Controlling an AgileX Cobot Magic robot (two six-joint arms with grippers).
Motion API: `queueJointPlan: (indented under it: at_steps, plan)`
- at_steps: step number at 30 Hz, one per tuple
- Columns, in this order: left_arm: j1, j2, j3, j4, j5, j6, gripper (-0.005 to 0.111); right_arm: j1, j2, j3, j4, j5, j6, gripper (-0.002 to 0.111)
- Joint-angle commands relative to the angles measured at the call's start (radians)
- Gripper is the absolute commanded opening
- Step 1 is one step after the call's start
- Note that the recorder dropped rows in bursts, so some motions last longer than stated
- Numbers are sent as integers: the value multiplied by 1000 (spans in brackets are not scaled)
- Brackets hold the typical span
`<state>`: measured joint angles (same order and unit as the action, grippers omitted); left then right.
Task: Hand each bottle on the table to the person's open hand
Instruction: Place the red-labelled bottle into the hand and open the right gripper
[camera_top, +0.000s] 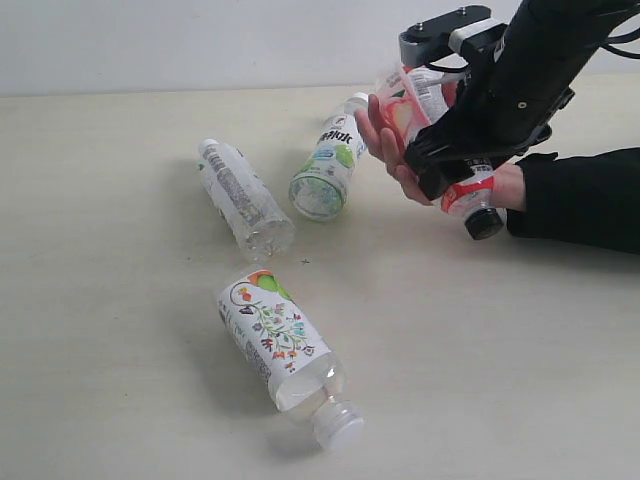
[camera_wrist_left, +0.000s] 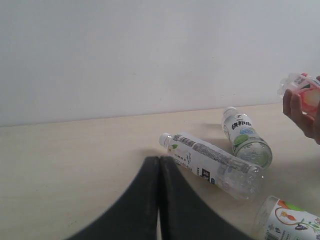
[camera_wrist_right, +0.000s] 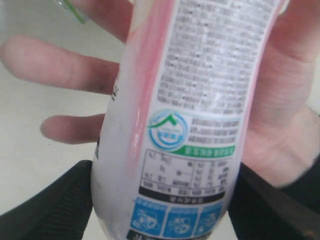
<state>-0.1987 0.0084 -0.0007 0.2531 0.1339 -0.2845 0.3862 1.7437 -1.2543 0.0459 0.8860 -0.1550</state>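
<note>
My right gripper (camera_top: 447, 160) is shut on the red-pink labelled bottle (camera_top: 412, 100), holding it tilted with its black cap (camera_top: 484, 224) low. The bottle rests against the person's open hand (camera_top: 385, 140). Up close, the bottle (camera_wrist_right: 195, 100) fills the right wrist view between my black fingers (camera_wrist_right: 55, 205), with the palm (camera_wrist_right: 280, 125) behind it. On the table (camera_top: 120, 380) lie the green-white bottle (camera_top: 328, 165), the grey-text bottle (camera_top: 243, 197) and the floral bottle (camera_top: 280, 345). My left gripper (camera_wrist_left: 159, 160) is shut and empty, over the table near the grey-text bottle (camera_wrist_left: 210, 160).
The person's dark sleeve (camera_top: 585, 200) lies along the table at the right. A pale wall (camera_top: 200, 40) backs the far edge. The left wrist view also shows the green-white bottle (camera_wrist_left: 246, 137), the floral bottle (camera_wrist_left: 287, 220) and the hand (camera_wrist_left: 300, 112).
</note>
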Motion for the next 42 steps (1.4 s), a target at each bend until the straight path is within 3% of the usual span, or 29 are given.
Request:
queueJointPlan:
  at_steps: [1, 7, 12, 19, 26, 30, 39, 42]
  plan:
    - [2, -1, 1, -2, -1, -7, 0, -3, -1, -10, 7, -23, 16, 15]
    - [2, -1, 1, -2, -1, -7, 0, -3, -1, -10, 7, 5, 25, 51]
    - [2, -1, 1, -2, -1, -7, 0, -3, -1, -10, 7, 3, 25, 72]
    - [2, -1, 1, -2, -1, -7, 0, -3, -1, -10, 7, 3, 32, 75]
    - [2, -1, 1, -2, -1, -7, 0, -3, -3, -10, -3, 1, 28, 93]
    - [2, -1, 1, -2, -1, -7, 0, -3, -35, -10, -3, -13, 22, 97]
    - [2, -1, 1, -2, -1, -7, 0, -3, -215, -1, 35, 104, -25, 94]
    - [2, -1, 1, -2, -1, -7, 0, -3, -335, 43, 53, 101, -29, 81]
